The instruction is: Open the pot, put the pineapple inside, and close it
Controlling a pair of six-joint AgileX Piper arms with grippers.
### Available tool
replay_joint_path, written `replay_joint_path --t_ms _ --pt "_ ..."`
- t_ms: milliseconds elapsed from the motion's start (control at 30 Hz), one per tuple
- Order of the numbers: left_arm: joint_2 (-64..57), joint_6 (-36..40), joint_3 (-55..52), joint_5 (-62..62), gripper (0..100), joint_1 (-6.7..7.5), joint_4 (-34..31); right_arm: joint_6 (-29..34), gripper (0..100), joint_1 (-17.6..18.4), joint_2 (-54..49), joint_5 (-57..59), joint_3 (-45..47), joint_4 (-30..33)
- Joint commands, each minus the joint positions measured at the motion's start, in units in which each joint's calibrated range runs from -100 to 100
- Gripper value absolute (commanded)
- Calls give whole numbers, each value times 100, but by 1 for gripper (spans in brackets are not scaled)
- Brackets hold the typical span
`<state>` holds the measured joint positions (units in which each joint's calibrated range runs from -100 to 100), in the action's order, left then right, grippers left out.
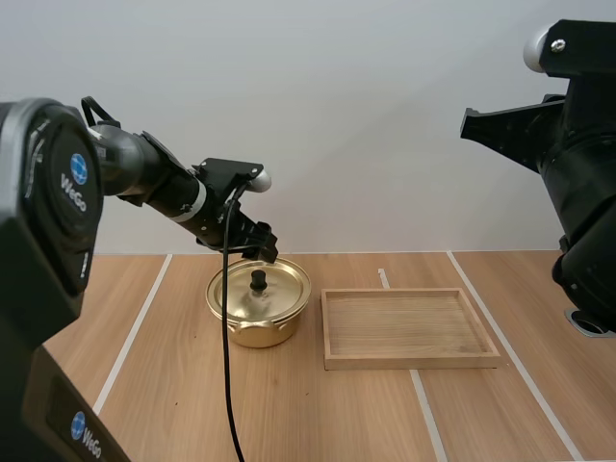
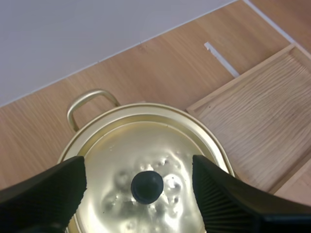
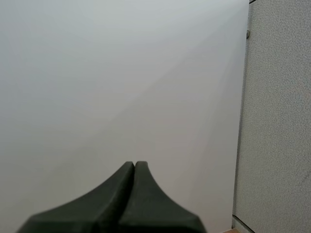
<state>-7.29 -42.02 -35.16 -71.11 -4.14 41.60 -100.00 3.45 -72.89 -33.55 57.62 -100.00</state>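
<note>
Left arm (image 1: pixel 144 173) bulks closest to the high cam, reaching fwd & down over the table (image 1: pixel 318 414). The right arm (image 1: pixel 577 164) sits high at the opposite side, well apart from everything on the wood. Wooden tray (image 1: pixel 412 362) lies flat nr table centre, w/ bare boards inside. Pot (image 1: pixel 252 332), gold-coloured, stands upright just beside the tray's left edge, seemingly w/ a thin gap btwn them. Lid (image 1: pixel 284 289) sits square on the pot rim, so pot = closed. One loop handle (image 2: pixel 90 99) sticks out on the pot's far side in the left wrist cam. Knob (image 2: pixel 146 187), small & black, stands at lid centre.

Left gripper (image 2: pixel 138 167) hovers over the lid, jaws spread wide, one finger each side of the knob. Its fingers (image 2: pixel 53 194) touch nothing as far as I can tell, so it's holding zip. Right gripper (image 3: pixel 134 167) has its fingers pressed together into one dark wedge, nothing btwn them, aimed away from the work.

Progress, my read: the last step, closing the pot, is done & the gripper is backing off. All steps done: no pineapple left outside, lid back on the pot. Next prob the left gripper rises away from the lid, empty. Then the arm just retreats, lid staying on the pot.
</note>
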Motion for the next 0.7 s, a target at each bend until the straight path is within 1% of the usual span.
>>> replay_joint_path --t_ms 0,67,167,333,400,600,667 --pt "-278 77 74 -147 100 -1 147 0 0 -21 -64 -2 17 0" --pt "-503 114 74 -91 100 -1 151 0 0 -21 -64 -2 17 0" --pt "-896 373 74 355 100 -1 160 0 0 -21 -64 -2 17 0" --pt "-1776 482 74 1000 100 -1 208 0 0 -54 -64 121 17 0" --pt "-2187 482 74 1369 100 -1 208 0 0 -54 -64 400 17 0" --pt "-3279 482 58 2626 100 -1 286 0 0 -54 -64 1765 17 0" --pt "-3599 482 -38 3036 100 -1 369 0 0 -115 -64 2172 17 0"
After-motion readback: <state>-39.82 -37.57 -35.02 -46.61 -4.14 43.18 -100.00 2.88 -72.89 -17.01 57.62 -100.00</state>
